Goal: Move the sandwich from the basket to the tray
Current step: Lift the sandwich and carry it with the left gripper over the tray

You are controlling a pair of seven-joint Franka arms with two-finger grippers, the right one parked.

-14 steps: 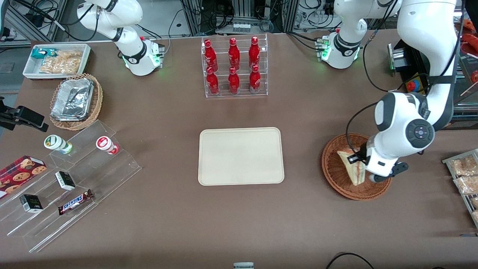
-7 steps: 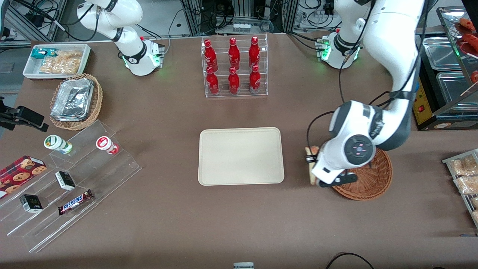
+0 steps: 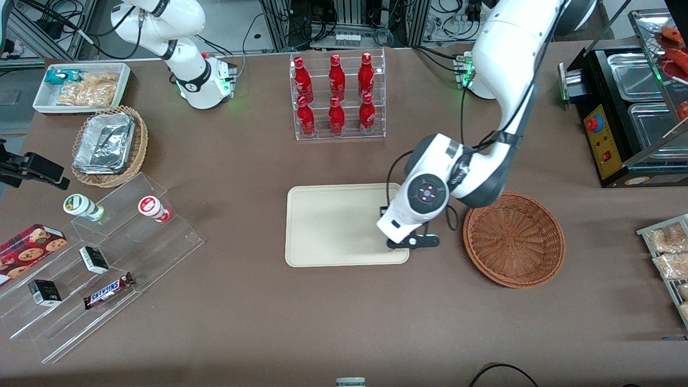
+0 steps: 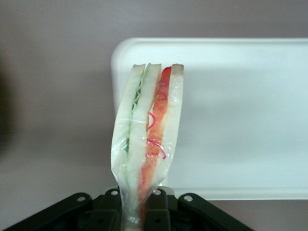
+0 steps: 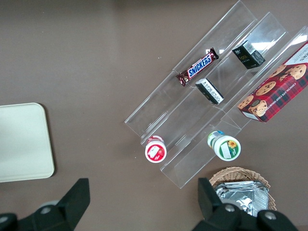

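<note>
Now, across the scene from the parked arm's end toward the working arm's:

Snack rack: a clear stepped stand with a chocolate bar and small boxes sits on the tabletop at the parked arm's end, well apart from the work.

Tray: the beige tray lies flat mid-tabletop with nothing resting on it; its rounded corner and low rim show in the wrist view.

Gripper: the gripper hangs over the tray's edge nearest the basket, mostly hidden from the front by the wrist.

Fingers: clamped on the lower end of the sandwich; from the wrist view the dark fingers press the wrapped wedge from both sides.

Sandwich: the sandwich is held upright on edge, clear of the tray, its tip over the tray's corner, with green filling on one side and red on the other.

Handling: it looks light, soft and easily squashed; the clear wrap looks slippery. A gentle pinch across the bread faces, low on the wedge as here, seems right.

Basket: the reddish-brown basket stands just beside the tray, with nothing in it.

Progress: lowering and release on the tray remain.
</note>
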